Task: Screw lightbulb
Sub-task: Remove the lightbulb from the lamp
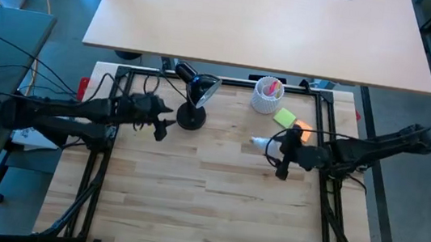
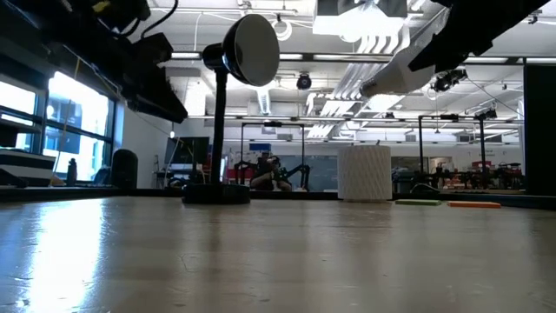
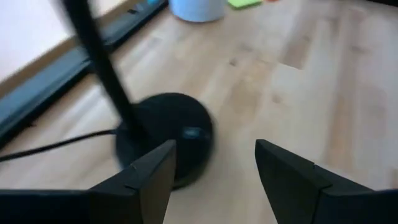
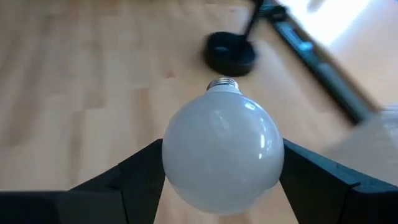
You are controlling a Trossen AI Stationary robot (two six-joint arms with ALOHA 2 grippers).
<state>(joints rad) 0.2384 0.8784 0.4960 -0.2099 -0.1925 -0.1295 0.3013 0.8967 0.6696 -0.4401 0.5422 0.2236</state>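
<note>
The white lightbulb (image 4: 224, 149) with its silvery screw base (image 4: 222, 84) is in my right gripper (image 4: 221, 171), above the table right of centre; it also shows in the high view (image 1: 263, 144) and the low view (image 2: 395, 78). The black desk lamp (image 1: 194, 102) stands on its round base (image 3: 168, 134) at the far middle, its cone shade (image 2: 250, 49) up on the stem. My left gripper (image 3: 214, 168) is open and empty, just left of the lamp's base and above the table (image 1: 158, 124). My right gripper pinches the bulb's round white globe (image 4: 171, 155) between its two fingers, one on each side. The bulb is lifted clear of the table, and its screw base points away from the gripper, toward the lamp.
A white ribbed cup (image 1: 267, 94) stands at the far side, right of the lamp, with a green pad (image 1: 284, 117) and an orange thing (image 1: 304, 133) beside it. A black frame (image 1: 228, 80) runs around the wooden table. Bare wood (image 1: 207, 193) fills the near half.
</note>
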